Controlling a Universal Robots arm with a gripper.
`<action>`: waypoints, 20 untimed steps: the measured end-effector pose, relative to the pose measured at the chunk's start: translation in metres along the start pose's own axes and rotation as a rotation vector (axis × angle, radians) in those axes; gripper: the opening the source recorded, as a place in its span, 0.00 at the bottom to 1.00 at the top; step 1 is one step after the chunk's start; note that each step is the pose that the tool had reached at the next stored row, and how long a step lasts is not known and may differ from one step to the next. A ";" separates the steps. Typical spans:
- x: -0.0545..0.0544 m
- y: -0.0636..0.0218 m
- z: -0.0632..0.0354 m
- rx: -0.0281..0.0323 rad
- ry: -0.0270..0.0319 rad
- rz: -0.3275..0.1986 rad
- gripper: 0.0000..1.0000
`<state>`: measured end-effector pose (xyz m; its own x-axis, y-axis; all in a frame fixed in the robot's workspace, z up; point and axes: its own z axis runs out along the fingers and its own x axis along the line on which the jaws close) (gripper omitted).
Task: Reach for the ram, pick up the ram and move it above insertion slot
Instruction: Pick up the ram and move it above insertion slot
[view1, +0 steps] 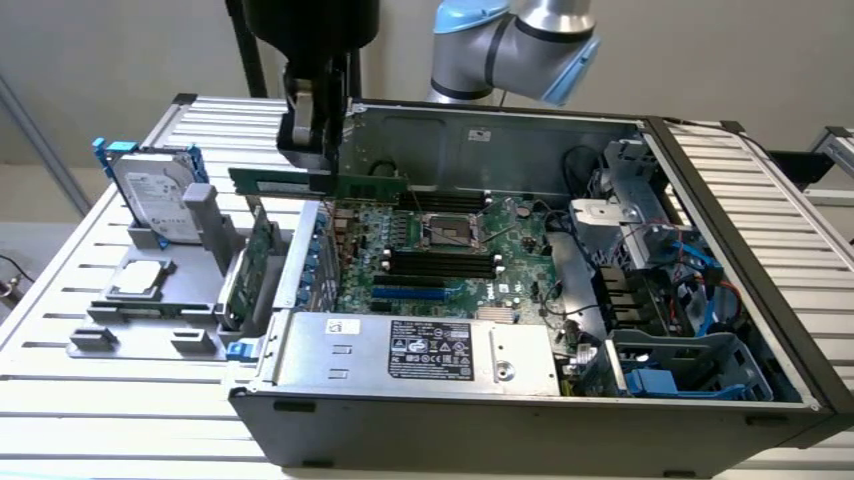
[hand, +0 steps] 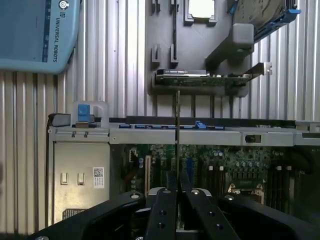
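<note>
Exterior view: gripper (view1: 314, 150) holds ram (view1: 318, 184) lengthwise, level, in the air over the case's (view1: 534, 405) wall on the exterior view's left.
Wrist view: ram (hand: 177, 130) seen edge-on, a thin line betw. fingers (hand: 162, 210).
Jaws: narrow, clamped on ram.
Below ram: motherboard (view1: 447, 250) w/ dark slots.
Beside case: hard drive (view1: 154, 195), expansion card (view1: 254, 265) in grey holder (view1: 140, 315).

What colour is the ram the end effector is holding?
Green, with dark chips; the ram shows best in the exterior view, clamped in the end effector.
</note>
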<state>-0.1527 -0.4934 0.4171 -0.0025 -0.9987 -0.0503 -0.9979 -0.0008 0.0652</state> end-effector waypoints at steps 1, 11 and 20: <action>-0.001 -0.0038 0.0011 0.0000 0.0000 0.000 0.13; -0.017 -0.0421 0.0128 0.0016 0.0000 0.000 0.13; -0.033 -0.0721 0.0194 0.0067 0.0000 0.000 0.13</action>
<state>-0.0819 -0.4591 0.3947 -0.0022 -0.9987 -0.0503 -0.9983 -0.0007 0.0585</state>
